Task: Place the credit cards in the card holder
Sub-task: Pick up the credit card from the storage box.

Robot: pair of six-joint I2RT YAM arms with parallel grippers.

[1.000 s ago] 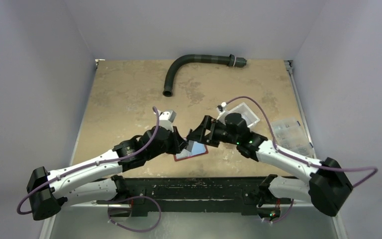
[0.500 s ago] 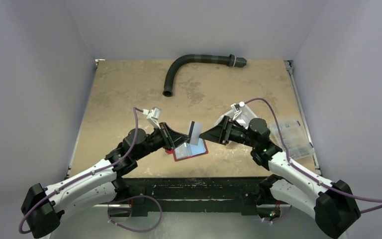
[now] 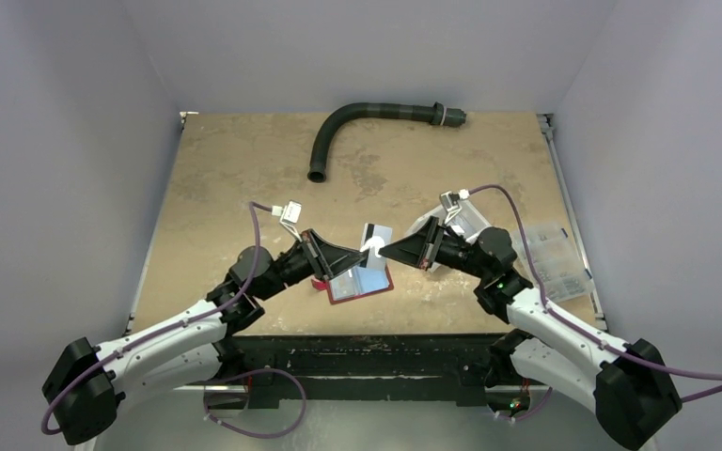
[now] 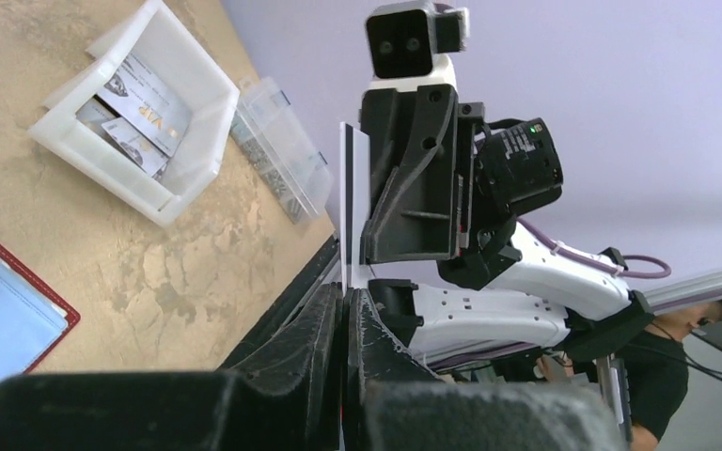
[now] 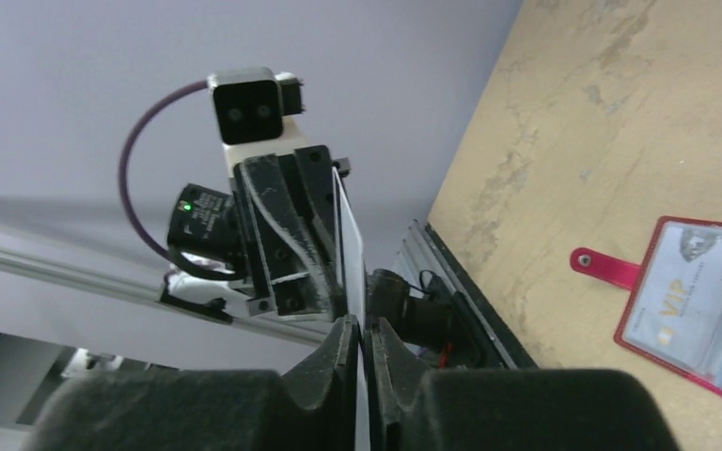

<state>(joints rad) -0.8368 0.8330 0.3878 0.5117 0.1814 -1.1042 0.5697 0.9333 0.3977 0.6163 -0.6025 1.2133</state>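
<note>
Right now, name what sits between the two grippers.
A credit card, pinched by the left gripper and right gripper alike, seen in the top view.

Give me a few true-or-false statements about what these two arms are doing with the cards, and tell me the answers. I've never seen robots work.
1. The left gripper and the right gripper both pinch one credit card, held up off the table. True.
2. The card holder is folded shut. False: it lies open on the table, with its clear sleeves showing.
3. The white bin has cards lying in it. True.
4. The black hose lies between the two grippers. False: it lies along the far edge of the table, well away from them.
</note>
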